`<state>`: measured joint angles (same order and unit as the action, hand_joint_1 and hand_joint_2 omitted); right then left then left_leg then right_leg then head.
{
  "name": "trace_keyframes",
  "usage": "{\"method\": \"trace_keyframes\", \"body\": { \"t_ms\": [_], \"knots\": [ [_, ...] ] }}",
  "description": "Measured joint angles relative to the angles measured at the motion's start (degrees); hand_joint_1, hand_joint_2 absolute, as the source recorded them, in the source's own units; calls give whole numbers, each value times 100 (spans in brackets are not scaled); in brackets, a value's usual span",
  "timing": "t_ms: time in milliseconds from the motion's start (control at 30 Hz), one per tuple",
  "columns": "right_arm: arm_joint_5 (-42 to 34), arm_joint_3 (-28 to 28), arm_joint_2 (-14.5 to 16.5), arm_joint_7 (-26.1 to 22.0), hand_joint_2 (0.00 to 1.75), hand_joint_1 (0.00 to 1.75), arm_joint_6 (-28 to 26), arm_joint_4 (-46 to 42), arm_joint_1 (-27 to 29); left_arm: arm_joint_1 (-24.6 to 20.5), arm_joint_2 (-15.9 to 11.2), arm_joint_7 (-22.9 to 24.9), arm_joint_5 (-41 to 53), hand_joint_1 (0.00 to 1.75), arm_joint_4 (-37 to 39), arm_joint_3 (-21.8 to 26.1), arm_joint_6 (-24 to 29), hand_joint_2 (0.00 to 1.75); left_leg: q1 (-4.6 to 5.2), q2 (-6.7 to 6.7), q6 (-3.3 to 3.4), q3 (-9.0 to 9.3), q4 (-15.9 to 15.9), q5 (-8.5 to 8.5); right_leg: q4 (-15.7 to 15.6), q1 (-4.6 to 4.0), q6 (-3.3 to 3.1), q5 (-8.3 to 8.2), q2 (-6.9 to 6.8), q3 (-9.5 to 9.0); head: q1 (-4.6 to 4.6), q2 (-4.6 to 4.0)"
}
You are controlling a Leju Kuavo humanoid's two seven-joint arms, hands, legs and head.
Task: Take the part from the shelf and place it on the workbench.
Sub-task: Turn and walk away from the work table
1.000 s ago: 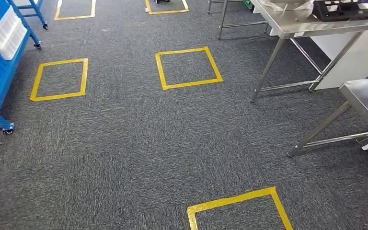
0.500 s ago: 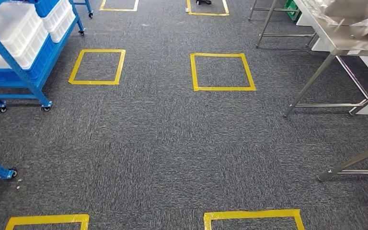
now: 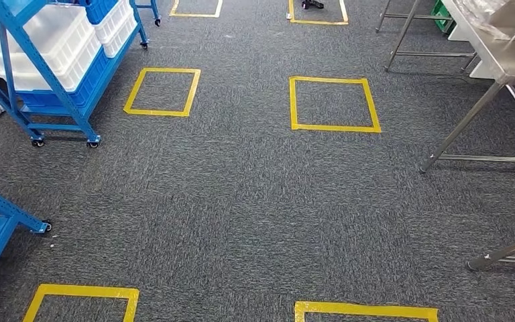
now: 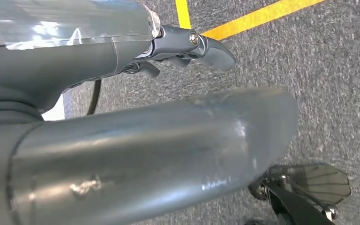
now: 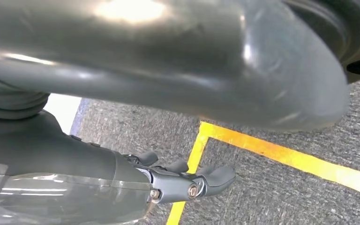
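Left hand (image 4: 187, 44) hangs over grey carpet (image 3: 241, 201), fingers apart, holding nothing. Right hand (image 5: 187, 180) same, released, above yellow tape square (image 5: 281, 154). Blue shelf (image 3: 40, 74) with white bins (image 3: 53, 40) far left; steel desk (image 3: 496, 47) far right. Part not identifiable.

Blue wheeled shelf (image 3: 53, 80) at left holding white bins, steel workbench (image 3: 503, 47) at right

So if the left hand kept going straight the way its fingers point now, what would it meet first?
Probably just the grey carpet: the left hand holds nothing and points toward floor near a yellow tape line. Depth is unclear.
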<state>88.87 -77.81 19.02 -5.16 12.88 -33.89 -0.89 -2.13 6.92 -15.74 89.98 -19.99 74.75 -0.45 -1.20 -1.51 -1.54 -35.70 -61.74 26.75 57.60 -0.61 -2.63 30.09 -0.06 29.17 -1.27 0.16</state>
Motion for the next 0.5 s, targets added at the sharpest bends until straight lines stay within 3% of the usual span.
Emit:
{"method": "trace_keyframes", "body": {
  "t_ms": [100,167,200,267,333,433,500],
  "knots": [
    [0,-48,13,-51,0,0,-42,62,-13,8,-53,-29,0,0,-15,-3,-23,0,11,53,-33,-343,-895,565,-47,-8,-59,-67,-70,35,18,0],
    [0,-73,13,-71,0,0,-56,103,-16,22,-88,-42,0,0,-29,-3,-27,0,10,67,-63,-440,-1299,710,-24,-21,-62,-71,-104,69,17,-1],
    [0,-83,13,-81,0,0,-69,120,-18,28,-106,-46,0,0,-36,-3,-27,0,10,81,-69,-342,-1194,629,-6,-22,-60,-71,-115,78,18,0],
    [0,-93,13,-94,0,0,-107,154,-29,32,-145,-54,0,0,-44,-7,-27,0,11,128,-52,94,-463,333,47,-21,-40,-58,-129,95,20,0],
    [0,-97,12,-100,0,0,-139,183,-46,26,-172,-62,0,0,-47,-14,-26,0,35,168,14,411,135,179,116,-34,6,-32,-136,126,17,1],
    [15,-109,10,-99,0,0,-206,213,-71,31,-183,-73,0,0,-49,-24,-25,0,61,167,117,441,272,150,138,-33,81,-36,-139,155,12,1],
    [55,-113,3,-83,0,0,-270,230,-80,31,-186,-75,0,0,-49,-28,-24,0,41,151,187,457,341,95,256,-20,141,73,-101,206,5,1]
  ]
}}
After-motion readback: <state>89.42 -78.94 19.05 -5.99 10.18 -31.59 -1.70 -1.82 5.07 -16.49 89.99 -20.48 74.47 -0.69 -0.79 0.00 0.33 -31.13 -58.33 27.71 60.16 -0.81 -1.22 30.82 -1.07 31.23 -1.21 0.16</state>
